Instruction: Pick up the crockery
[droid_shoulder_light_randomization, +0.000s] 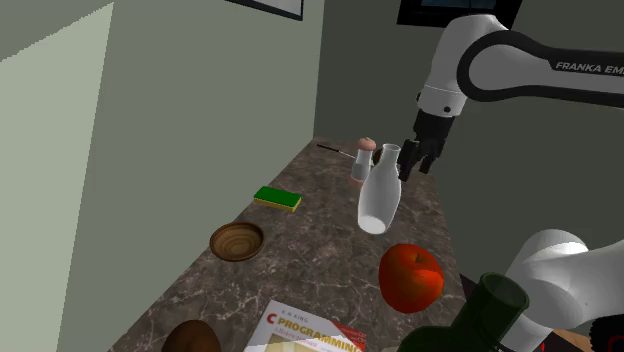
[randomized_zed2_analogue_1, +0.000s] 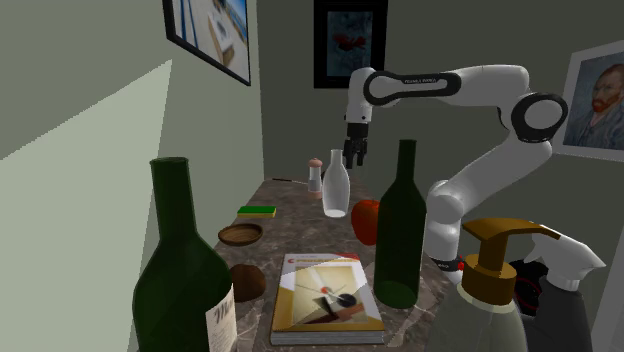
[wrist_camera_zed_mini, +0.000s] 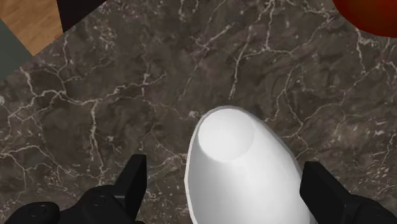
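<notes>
1. Shoulder view: the white vase (droid_shoulder_light_randomization: 380, 190) is near the middle of the dark marble counter (droid_shoulder_light_randomization: 320, 245) and leans a little in the picture. The gripper (droid_shoulder_light_randomization: 415, 165) hangs beside the vase's neck, on the view's right. A small shaker (droid_shoulder_light_randomization: 361, 163) with a tan cap stands just behind the vase. A red fruit (droid_shoulder_light_randomization: 411, 277) lies nearer the stand. A green sponge (droid_shoulder_light_randomization: 277, 198) and a wooden bowl (droid_shoulder_light_randomization: 237, 241) sit to the view's left, well apart from the vase. A book (droid_shoulder_light_randomization: 310, 335) lies at the lower edge.
2. Second exterior view: the vase (randomized_zed2_analogue_1: 335, 185) stands upright between the shaker and the red fruit. The gripper (randomized_zed2_analogue_1: 354, 158) is close beside its neck, towards the view's right. A tall green bottle (randomized_zed2_analogue_1: 400, 230) in the foreground overlaps the fruit, and a pump bottle (randomized_zed2_analogue_1: 495, 290) stands at the lower right.
3. Wrist view: the fingers (wrist_camera_zed_mini: 135, 181) are spread wide with the vase between them. One finger stands clear of the vase, with marble showing in the gap. The other meets the vase's outline, but I cannot tell whether it touches. The red fruit shows beyond the vase.
</notes>
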